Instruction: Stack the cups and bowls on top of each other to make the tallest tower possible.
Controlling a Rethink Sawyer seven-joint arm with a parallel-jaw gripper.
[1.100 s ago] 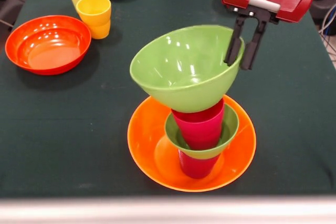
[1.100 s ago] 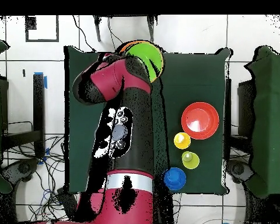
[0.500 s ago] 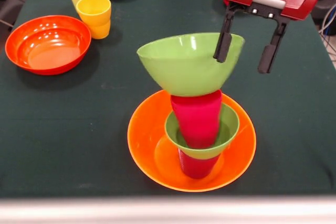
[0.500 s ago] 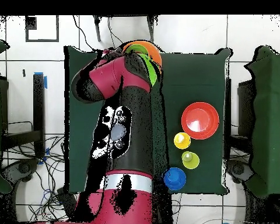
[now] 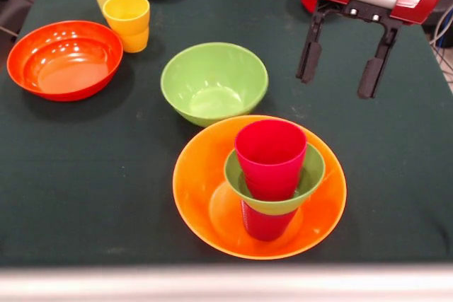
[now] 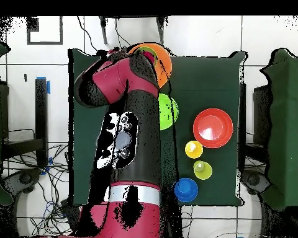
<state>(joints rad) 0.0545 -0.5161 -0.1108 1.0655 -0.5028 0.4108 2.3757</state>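
Tower (image 5: 272,175) in large orange bowl (image 5: 198,189): red-pink cup (image 5: 270,157) nested in small green bowl (image 5: 311,171) atop lower cup; large green bowl (image 5: 214,83) empty on cloth, 11 o'clock of tower; gripper (image 5: 341,74) released, hanging at 1 o'clock; overhead view: arm hides most of tower
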